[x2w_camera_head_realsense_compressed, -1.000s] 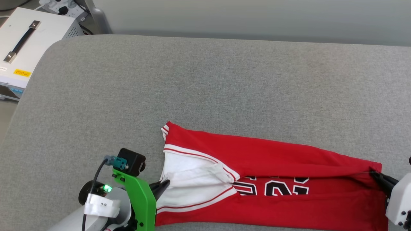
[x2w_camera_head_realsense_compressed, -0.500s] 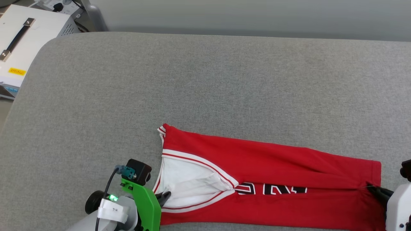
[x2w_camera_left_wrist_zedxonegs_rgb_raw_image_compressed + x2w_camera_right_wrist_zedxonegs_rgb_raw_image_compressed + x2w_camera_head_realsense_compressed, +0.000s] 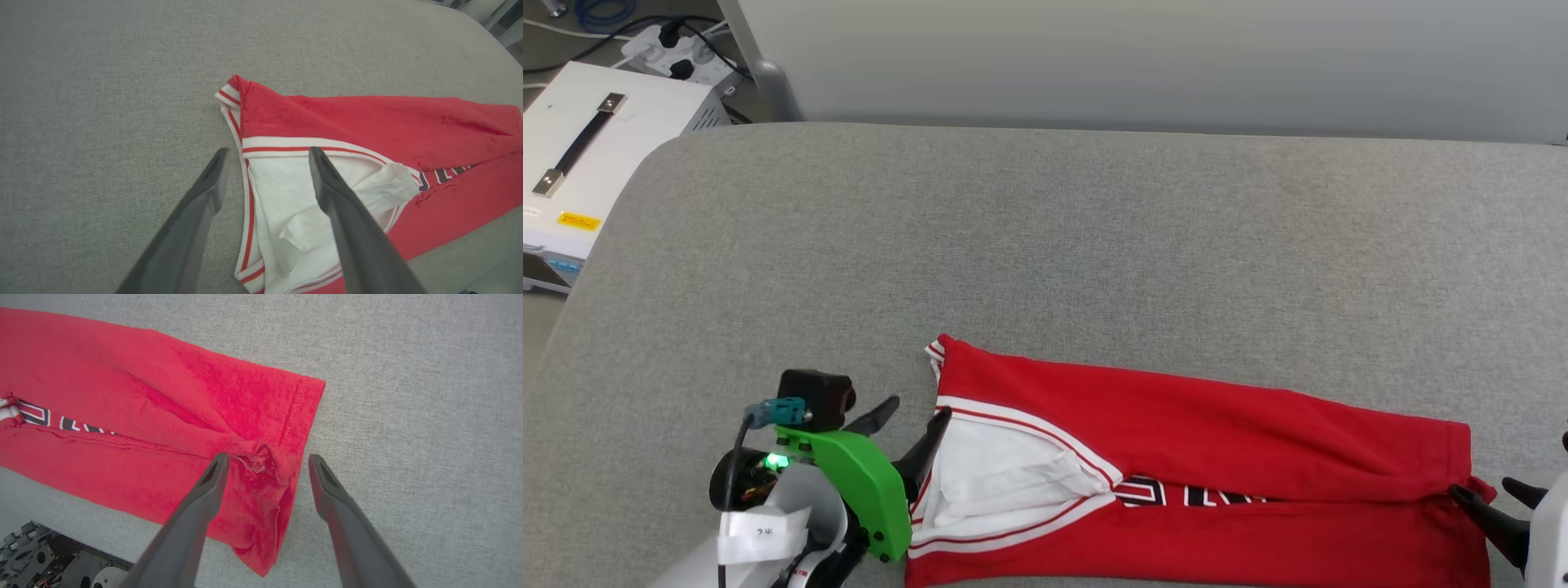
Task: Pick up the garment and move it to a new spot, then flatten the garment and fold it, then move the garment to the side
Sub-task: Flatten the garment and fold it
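I see a rounded grey woven bench [image 3: 1094,229] under a pale wall [image 3: 1143,57], with the creased red garment [image 3: 1192,408] lying between my left pincer [image 3: 920,407] and right pincer [image 3: 1480,487], both spread open.

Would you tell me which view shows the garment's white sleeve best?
The left wrist view: the white sleeve is close and large, folds plain. The head view shows it smaller; the right wrist view, just a scrap at its edge.

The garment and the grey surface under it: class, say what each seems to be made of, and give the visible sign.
The garment: probably soft knit cotton-like jersey, matt; it creases, bunches and shows a stitched hem. The grey surface: apparently woven fabric covering, matt, with a fine flecked weave.
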`<state>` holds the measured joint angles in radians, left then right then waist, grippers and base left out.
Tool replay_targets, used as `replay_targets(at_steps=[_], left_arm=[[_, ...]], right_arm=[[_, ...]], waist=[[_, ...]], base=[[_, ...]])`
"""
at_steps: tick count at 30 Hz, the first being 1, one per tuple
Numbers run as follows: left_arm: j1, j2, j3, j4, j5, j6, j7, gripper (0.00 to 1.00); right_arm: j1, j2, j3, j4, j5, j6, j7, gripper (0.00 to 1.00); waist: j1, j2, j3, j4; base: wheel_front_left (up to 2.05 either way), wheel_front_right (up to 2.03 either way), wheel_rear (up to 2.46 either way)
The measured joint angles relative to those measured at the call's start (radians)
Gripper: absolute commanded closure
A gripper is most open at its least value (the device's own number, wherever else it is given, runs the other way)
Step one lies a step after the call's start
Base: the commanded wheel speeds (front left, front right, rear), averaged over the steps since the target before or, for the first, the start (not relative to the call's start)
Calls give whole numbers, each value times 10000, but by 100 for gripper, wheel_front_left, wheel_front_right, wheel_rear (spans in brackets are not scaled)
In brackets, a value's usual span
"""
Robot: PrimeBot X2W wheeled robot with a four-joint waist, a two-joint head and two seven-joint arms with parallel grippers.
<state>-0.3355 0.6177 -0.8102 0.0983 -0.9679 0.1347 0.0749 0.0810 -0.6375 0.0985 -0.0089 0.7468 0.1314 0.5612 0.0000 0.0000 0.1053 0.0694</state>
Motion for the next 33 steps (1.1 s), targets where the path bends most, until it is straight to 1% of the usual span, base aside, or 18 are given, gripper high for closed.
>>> replay_targets(at_steps=[3,6,9,12,16,19,22,24,28,33], left_arm=[[128,-105,389,-146,65,140,-918,0],[178,-207,616,-163,301,259,-1776,0],[178,-236,681,-109,742,295,-2435,0],[177,-305,777,-73,1091,295,-2905,0],[173,-399,965,-29,1457,272,-3185,0],[177,-481,1108,33,1822,121,-3239,0],[231,-629,1319,75,1875,21,-3304,0],[331,-677,1432,128,1941,-42,-3308,0],[578,-767,1724,207,2044,-161,-3308,0],[645,-876,1964,307,2305,-288,-3308,0]], right_arm=[[161,313,-614,-499,-13,0,704,0],[227,802,-1254,-1039,-171,0,1323,0],[184,1476,-1847,-1492,-476,0,1726,0],[30,2203,-2408,-1634,-1070,0,2057,0],[-294,3033,-2951,-1492,-2088,0,2268,0],[-503,3726,-3498,-1034,-2876,0,2282,0],[-516,4148,-3883,-552,-3471,0,2313,0],[-517,4397,-4094,-238,-3664,0,2309,0],[-517,4706,-4261,232,-3833,0,2247,0],[-517,4813,-4209,546,-3831,0,1992,0]], waist=[[0,0,-114,2],[0,0,-128,30],[0,0,-84,50],[0,0,10,87],[0,0,151,163],[0,0,284,235],[0,0,417,306],[0,0,502,354],[0,0,656,419],[0,0,782,432]], base=[[0,0,0],[0,0,0],[0,0,0],[0,0,0],[0,0,0],[0,0,0],[0,0,0],[0,0,0],[0,0,0],[0,0,0]])
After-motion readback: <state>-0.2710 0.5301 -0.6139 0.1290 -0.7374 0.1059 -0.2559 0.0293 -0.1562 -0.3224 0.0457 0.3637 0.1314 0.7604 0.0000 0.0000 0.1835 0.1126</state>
